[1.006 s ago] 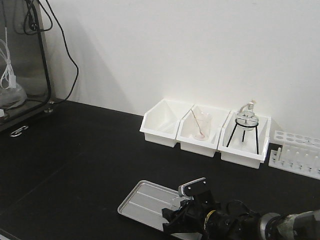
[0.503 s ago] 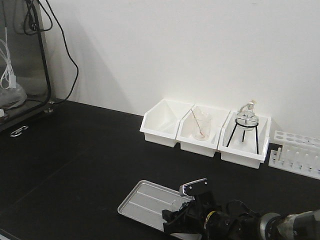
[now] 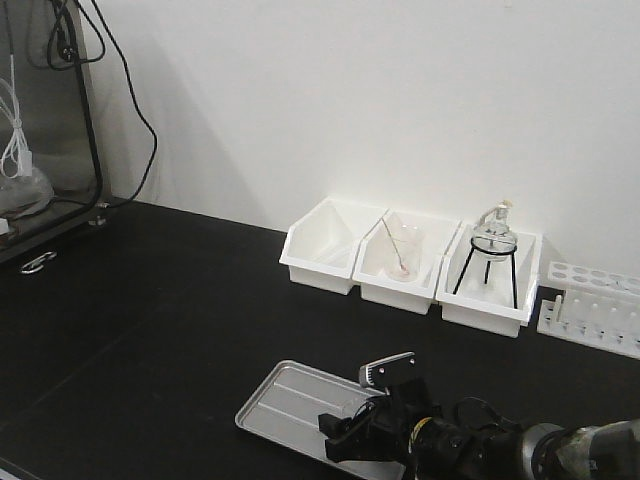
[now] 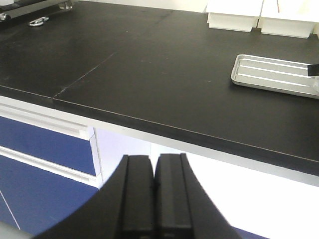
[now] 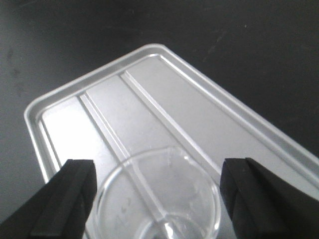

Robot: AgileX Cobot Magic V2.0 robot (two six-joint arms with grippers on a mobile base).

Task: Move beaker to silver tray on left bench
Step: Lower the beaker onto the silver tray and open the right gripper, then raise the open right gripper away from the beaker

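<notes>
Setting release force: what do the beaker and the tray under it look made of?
Beaker: clear, probably glass; the tray's ridges show through its wall and rim. Tray: shiny silver metal by its look, with bright reflections and pressed lengthwise ridges.

A plain white wall [image 3: 400, 90] rises behind a long matte black worktop [image 3: 150, 320], with black cables [image 3: 125, 90] hanging down it at the left beside a metal-framed cabinet [image 3: 45, 130] (only its edge shows). Below the worktop's front edge sit blue drawer fronts [image 4: 40, 149] trimmed in white, evenly lit.
</notes>
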